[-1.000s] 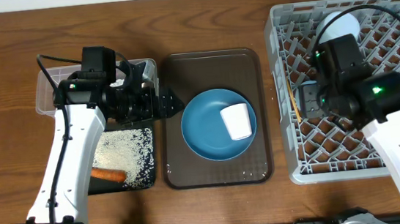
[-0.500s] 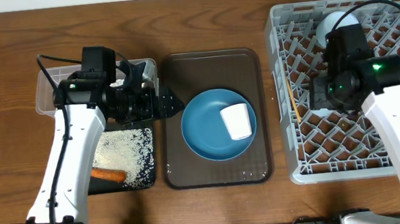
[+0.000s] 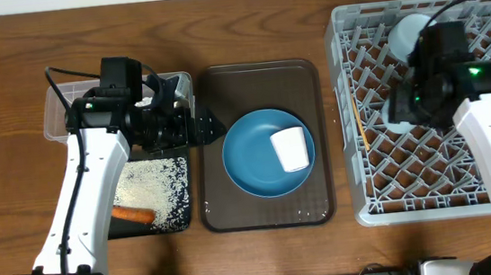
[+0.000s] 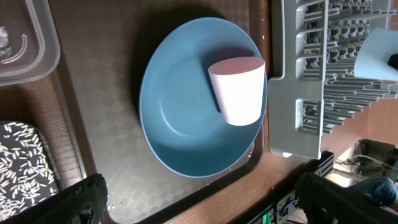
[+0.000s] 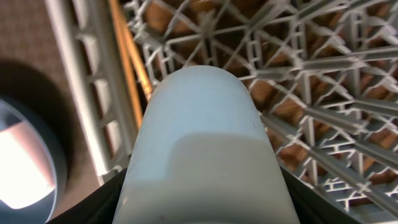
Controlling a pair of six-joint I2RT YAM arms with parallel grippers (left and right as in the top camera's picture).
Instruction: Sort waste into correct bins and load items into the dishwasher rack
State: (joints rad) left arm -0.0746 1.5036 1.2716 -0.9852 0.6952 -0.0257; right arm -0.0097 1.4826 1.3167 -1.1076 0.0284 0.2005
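My right gripper (image 5: 202,196) is shut on the light-blue cup (image 5: 199,130) and holds it above the grey dishwasher rack (image 3: 385,174), near the rack's left side. Under it show the rack's lattice (image 5: 311,81) and the wooden chopsticks (image 5: 127,59), which lie along the rack's left wall. The blue plate (image 3: 261,158) sits on the brown tray (image 3: 221,208) with the pink cup (image 3: 291,148) lying on its side on it. My left gripper (image 3: 210,123) hangs open over the tray's left edge, apart from the plate (image 4: 180,112) and the pink cup (image 4: 239,90).
A pale-blue bowl (image 3: 411,29) rests in the rack's back part. At the left, the clear tub (image 3: 59,119) stands behind the black tray (image 3: 177,221), which holds white rice (image 3: 150,183) and a carrot (image 3: 134,214).
My right arm has carried the light-blue cup to the right and slightly back over the rack. The left arm has stayed still.
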